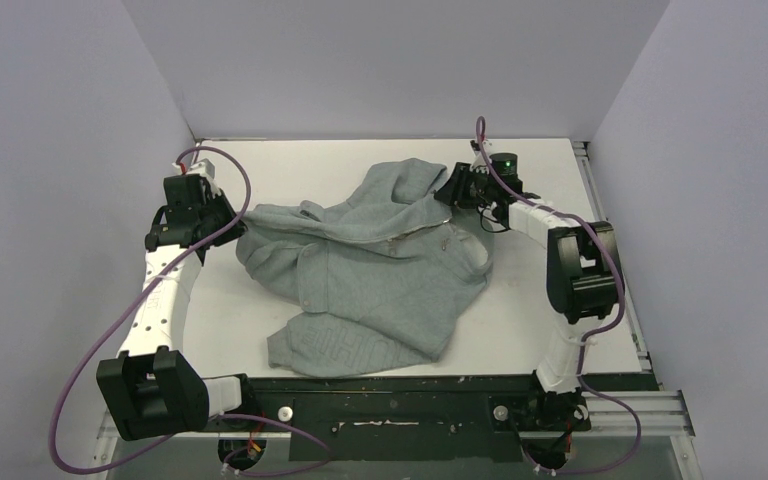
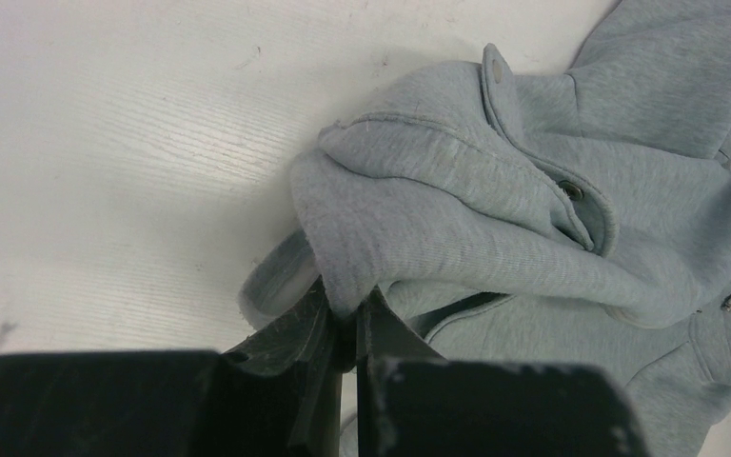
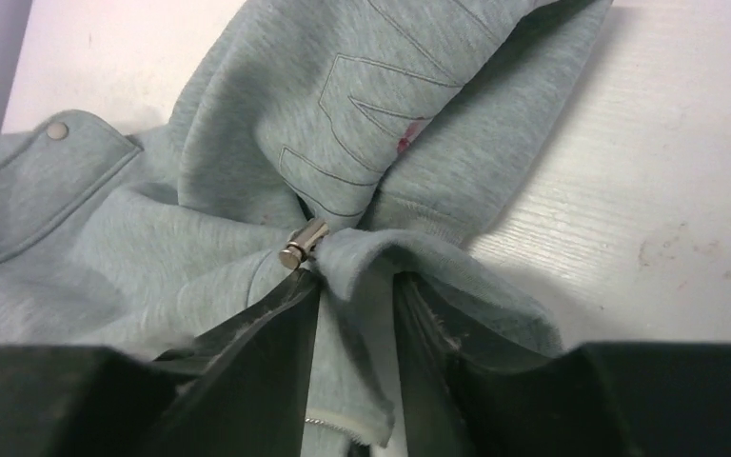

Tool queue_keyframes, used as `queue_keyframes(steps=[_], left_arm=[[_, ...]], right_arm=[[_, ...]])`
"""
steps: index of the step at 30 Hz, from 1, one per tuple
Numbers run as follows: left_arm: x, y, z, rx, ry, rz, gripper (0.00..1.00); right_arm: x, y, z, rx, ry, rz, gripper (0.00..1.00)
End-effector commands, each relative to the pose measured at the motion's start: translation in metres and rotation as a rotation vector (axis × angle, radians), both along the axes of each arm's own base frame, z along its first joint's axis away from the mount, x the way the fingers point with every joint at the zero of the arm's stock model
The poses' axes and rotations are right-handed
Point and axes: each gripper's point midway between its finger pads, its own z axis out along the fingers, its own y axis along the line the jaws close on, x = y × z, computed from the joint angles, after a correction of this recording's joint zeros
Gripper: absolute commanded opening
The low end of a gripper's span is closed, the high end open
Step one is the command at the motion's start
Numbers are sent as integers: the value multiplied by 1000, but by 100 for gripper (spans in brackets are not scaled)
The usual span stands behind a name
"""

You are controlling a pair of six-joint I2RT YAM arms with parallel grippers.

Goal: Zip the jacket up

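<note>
Locating item one, the jacket? (Clerk)

Crumpled heap, middle of the surface; zipper halves not seen joined. Left tool: clenched on a fold of the jacket's edge. Right tool: jaws parted, hem fabric slack between them, small metal fitting just beside. (Checker)

Step in hand? (Clerk)

Spreading out, I judge; zipping not begun. Next move calls for flattening the front and finding both zipper ends. (Checker)

Markings? (Clerk)

Block letters outlined in stitching, folded over, unreadable. No brand label visible. (Checker)
</note>
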Motion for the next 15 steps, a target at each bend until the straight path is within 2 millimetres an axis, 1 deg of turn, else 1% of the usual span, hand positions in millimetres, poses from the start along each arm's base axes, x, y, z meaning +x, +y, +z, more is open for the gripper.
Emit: queue_keyframes(steps=[1,3,5,6,7,8,11,12,15], left_arm=[[7,3,17,-3,-75,12,0],[8,2,17,-7,-78,8,0],[9,1,17,-10,-77,5,0],[9,1,16,-10,-76,4,0],[10,1,16,-11,-78,3,0],[10,1,17,-12,-81,3,0],[11,0,17,-17,-83,3,0],[12,0,17,-18,-84,2,0],[12,0,17,-21,-85,0,0]], right_arm=[[1,-7,45,-28,-124,-5,41],[-12,-16,47,-71,-92,0,46],[-35,-25,37,-132,9,20,47],[-40,-27,37,-155,20,40,48],[-55,-30,29,-180,84,62,48],[-63,-31,27,-196,113,78,48],[-87,-32,21,-203,161,115,49],[-95,-33,16,-202,176,121,50],[-107,-31,12,-192,183,143,50]])
